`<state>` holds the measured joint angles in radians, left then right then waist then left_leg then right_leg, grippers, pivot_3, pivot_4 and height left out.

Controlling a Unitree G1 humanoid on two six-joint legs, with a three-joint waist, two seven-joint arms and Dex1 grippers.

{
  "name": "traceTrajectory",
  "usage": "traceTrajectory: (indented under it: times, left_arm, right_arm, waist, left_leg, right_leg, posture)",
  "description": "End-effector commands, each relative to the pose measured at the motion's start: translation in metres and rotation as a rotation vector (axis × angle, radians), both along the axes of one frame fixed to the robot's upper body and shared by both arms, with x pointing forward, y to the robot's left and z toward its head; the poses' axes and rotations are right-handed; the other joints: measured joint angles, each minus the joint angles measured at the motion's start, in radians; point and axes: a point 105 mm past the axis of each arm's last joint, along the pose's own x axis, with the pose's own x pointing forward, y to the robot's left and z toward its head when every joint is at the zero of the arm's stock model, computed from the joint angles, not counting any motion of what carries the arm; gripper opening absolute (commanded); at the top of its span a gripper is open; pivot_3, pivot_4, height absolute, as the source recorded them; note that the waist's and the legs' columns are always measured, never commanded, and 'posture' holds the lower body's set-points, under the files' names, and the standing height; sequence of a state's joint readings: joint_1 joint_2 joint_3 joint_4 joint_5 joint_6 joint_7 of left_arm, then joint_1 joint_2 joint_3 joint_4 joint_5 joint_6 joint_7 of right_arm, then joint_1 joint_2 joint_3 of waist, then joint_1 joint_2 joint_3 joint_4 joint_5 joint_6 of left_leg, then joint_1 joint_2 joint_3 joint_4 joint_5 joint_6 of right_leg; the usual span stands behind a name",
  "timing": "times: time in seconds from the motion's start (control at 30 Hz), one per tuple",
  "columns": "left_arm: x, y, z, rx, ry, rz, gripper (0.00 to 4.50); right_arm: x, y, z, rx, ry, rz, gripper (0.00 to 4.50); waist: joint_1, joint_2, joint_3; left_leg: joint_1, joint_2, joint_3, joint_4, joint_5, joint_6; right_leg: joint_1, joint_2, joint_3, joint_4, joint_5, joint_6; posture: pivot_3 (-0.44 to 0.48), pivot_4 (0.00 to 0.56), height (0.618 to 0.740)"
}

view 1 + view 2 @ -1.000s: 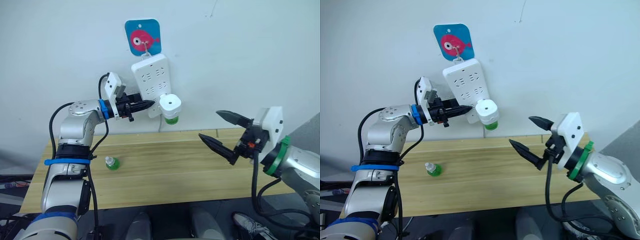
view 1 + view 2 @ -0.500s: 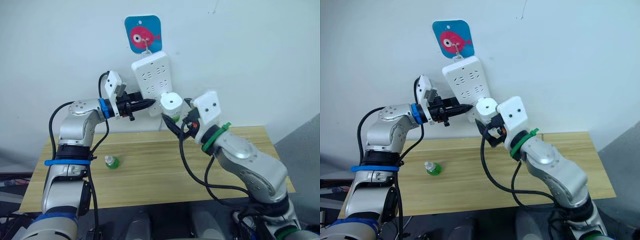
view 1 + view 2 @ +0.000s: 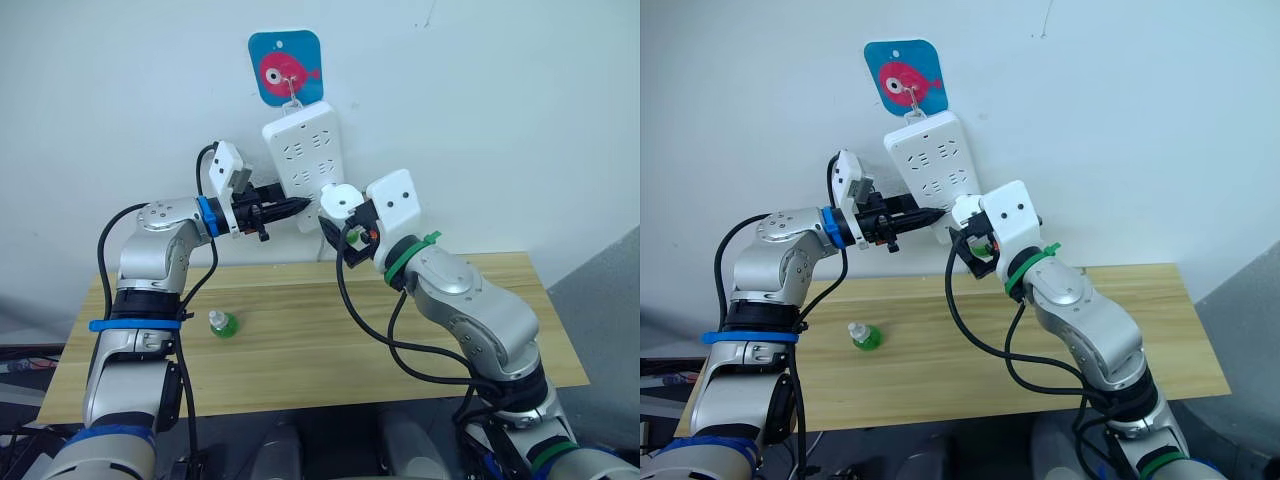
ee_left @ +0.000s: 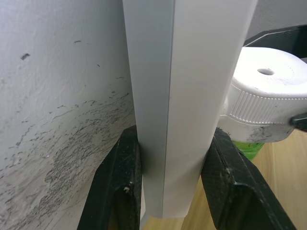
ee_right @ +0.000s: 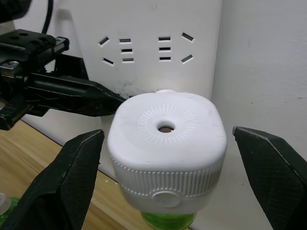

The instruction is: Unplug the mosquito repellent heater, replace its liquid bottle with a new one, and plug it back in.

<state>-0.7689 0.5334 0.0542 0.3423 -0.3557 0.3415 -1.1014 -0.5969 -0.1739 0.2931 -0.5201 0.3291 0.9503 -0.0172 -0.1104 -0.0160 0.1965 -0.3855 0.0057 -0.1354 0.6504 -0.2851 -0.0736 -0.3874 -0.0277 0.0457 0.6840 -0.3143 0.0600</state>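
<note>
The mosquito repellent heater (image 5: 167, 143), a white rounded unit with a small dark hole, is plugged into the low end of the white power strip (image 3: 298, 160) on the wall. A green liquid bottle (image 5: 168, 221) hangs under it. My right gripper (image 5: 168, 132) is open, with one black finger (image 5: 67, 182) on each side of the heater and a gap to it on both sides. My left gripper (image 4: 173, 135) is shut on the strip's lower edge, just left of the heater. A second green bottle (image 3: 223, 324) with a white cap stands on the wooden table (image 3: 320, 350).
The power strip hangs tilted from a hook on a blue card with a pink fish on the white wall. The table runs along the wall below both arms. My right arm's black cable (image 3: 365, 320) loops above the table's middle.
My right arm has swung in from the right side over the table up to the wall, and its open fingers now straddle the heater. The left gripper has stayed on the strip.
</note>
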Motion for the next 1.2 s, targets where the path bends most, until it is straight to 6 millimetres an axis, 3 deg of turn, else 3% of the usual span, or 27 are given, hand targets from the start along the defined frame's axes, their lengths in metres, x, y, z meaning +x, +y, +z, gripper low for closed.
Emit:
traceTrajectory:
  times: [0.03, 0.17, 0.27, 0.37, 0.73, 1.03, 1.2]
  left_arm:
    - [-0.003, -0.006, 0.011, 0.004, -0.054, -0.022, 1.30]
    - [-0.002, -0.006, 0.011, 0.004, -0.056, -0.020, 1.30]
    - [-0.002, -0.005, 0.012, 0.003, -0.057, -0.018, 1.30]
    - [-0.002, -0.005, 0.011, 0.003, -0.057, -0.015, 1.30]
    - [0.003, 0.000, 0.010, 0.007, -0.078, 0.037, 1.30]
    - [0.010, 0.016, 0.006, 0.033, -0.089, 0.100, 1.30]
    - [0.005, 0.023, 0.004, 0.044, -0.086, 0.092, 1.30]
  right_arm:
    - [0.002, 0.000, 0.015, 0.026, -0.054, 0.000, 4.50]
    - [0.005, 0.004, 0.012, 0.022, -0.035, 0.014, 4.50]
    - [0.007, 0.005, 0.012, 0.025, -0.037, 0.010, 3.90]
    - [0.009, 0.002, 0.015, 0.039, -0.054, -0.009, 2.96]
    - [0.000, -0.003, 0.012, 0.058, -0.047, 0.021, 2.97]
    - [-0.029, -0.027, 0.010, 0.042, -0.005, 0.094, 2.97]
    - [-0.032, -0.033, 0.016, 0.081, 0.011, 0.119, 2.97]
  waist:
    - [0.000, 0.000, 0.000]
    - [-0.001, 0.000, 0.000]
    - [-0.002, 0.000, 0.000]
    - [-0.004, 0.000, 0.000]
    - [-0.005, 0.000, 0.000]
    - [-0.012, 0.000, 0.000]
    - [-0.027, 0.000, -0.001]
  left_leg:
    - [0.000, 0.000, 0.000, 0.000, 0.000, 0.000]
    - [0.000, 0.000, 0.000, 0.000, 0.000, 0.000]
    - [0.000, -0.001, -0.001, 0.000, 0.000, -0.001]
    - [0.000, -0.003, -0.001, 0.000, 0.001, -0.001]
    - [0.000, -0.009, -0.003, 0.000, 0.004, -0.005]
    - [0.000, -0.011, -0.003, 0.000, 0.004, -0.004]
    - [0.003, -0.011, -0.004, -0.001, 0.006, -0.002]
  right_leg:
    - [0.000, 0.000, 0.000, 0.000, 0.000, 0.000]
    - [0.000, 0.000, 0.000, 0.001, 0.000, 0.000]
    - [0.000, -0.001, -0.001, 0.001, 0.000, 0.000]
    - [0.000, -0.003, 0.000, 0.003, 0.000, 0.000]
    - [-0.001, -0.009, -0.001, 0.008, 0.000, 0.000]
    - [-0.001, -0.011, -0.002, 0.008, 0.000, 0.000]
    - [-0.001, -0.010, -0.002, 0.014, 0.000, 0.001]
  posture:
    - [-0.161, 0.183, 0.734]
    - [-0.161, 0.182, 0.734]
    - [-0.160, 0.181, 0.734]
    - [-0.156, 0.181, 0.734]
    - [-0.158, 0.177, 0.734]
    - [-0.166, 0.173, 0.734]
    - [-0.168, 0.168, 0.734]
